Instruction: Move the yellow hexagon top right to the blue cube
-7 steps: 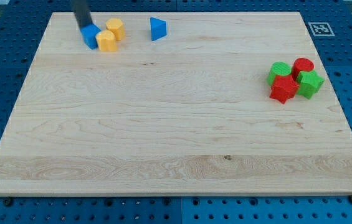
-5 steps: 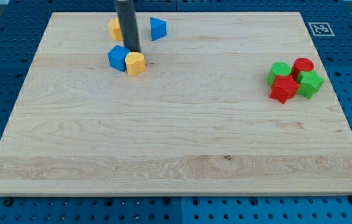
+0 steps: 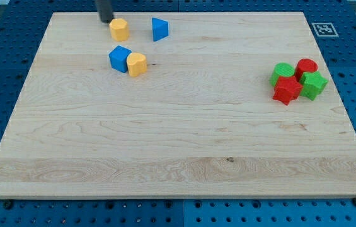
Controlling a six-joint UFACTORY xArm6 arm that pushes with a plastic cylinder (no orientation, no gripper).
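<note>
The yellow hexagon (image 3: 120, 29) sits near the board's top edge, left of centre. My tip (image 3: 106, 20) is just to its upper left, close to it or touching; I cannot tell which. The blue cube (image 3: 120, 58) lies below the hexagon, with a second yellow block (image 3: 137, 64) touching its right side. The hexagon is above the cube, with a clear gap between them.
A blue triangular block (image 3: 159, 29) lies right of the hexagon. At the view's right stands a tight cluster: a green block (image 3: 283, 71), a red cylinder (image 3: 306, 67), a red star-shaped block (image 3: 286, 90) and a green star-shaped block (image 3: 314, 84). A marker tag (image 3: 322, 29) is at the top right corner.
The blue cube and the second yellow block were pushed down and to the right. My tip then moved up and left, from beside them to the hexagon's upper left.
</note>
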